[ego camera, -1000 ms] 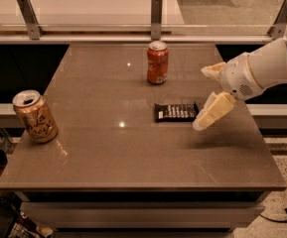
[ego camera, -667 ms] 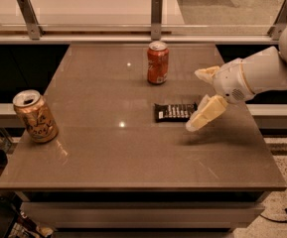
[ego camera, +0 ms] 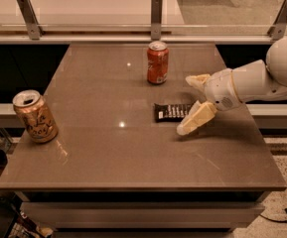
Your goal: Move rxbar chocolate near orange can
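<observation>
The wide-open tool (ego camera: pixel 187 104) is hovering at the 3 o'clock end of the rxbar chocolate (ego camera: pixel 170 112), which is lying 9-to-3.

Table (ego camera: pixel 133 152): rxbar (ego camera: pixel 169 112), two cans (ego camera: pixel 35 116) (ego camera: pixel 157 62) (jaws above)

The gripper (ego camera: pixel 184 104) is cream-yellow on a white arm (ego camera: pixel 252 83). It sits at three o'clock on the table, fingers spread wide, by the bar's right end. The chocolate bar (ego camera: pixel 170 112) is black with rows of white lettering. At nine o'clock, the orange can (ego camera: pixel 34 117) is golden-tan with dark brown script and a silver top. At twelve o'clock, the red can (ego camera: pixel 157 63) is red-orange with white markings. The table (ego camera: pixel 108 148) is glossy grey-brown.
</observation>
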Motion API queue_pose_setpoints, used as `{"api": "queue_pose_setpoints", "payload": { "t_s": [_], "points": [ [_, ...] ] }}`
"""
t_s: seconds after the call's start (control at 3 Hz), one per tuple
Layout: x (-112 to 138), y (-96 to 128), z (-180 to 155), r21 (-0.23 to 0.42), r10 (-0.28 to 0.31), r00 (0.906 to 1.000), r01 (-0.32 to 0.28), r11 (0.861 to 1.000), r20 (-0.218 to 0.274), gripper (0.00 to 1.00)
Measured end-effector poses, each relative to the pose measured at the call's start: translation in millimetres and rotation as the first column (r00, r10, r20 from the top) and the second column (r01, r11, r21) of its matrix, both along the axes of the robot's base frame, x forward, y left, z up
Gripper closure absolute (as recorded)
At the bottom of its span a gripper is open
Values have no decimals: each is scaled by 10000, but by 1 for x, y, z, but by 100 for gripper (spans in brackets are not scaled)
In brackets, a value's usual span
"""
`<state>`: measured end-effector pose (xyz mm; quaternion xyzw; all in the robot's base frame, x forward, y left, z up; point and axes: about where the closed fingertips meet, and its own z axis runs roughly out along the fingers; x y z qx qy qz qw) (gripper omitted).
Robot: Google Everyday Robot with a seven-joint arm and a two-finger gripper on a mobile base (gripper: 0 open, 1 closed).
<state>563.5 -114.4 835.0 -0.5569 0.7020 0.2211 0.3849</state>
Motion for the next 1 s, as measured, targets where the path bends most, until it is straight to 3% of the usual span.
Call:
{"api": "queue_pose_setpoints", "payload": {
  "t_s": [0.33,1.0],
  "points": [
    [2,7,-9,325,121,9999,-120,9994,-28,0],
    [1,20,-20,711,357,9994,-356,9968,4,39]
  ]
}}
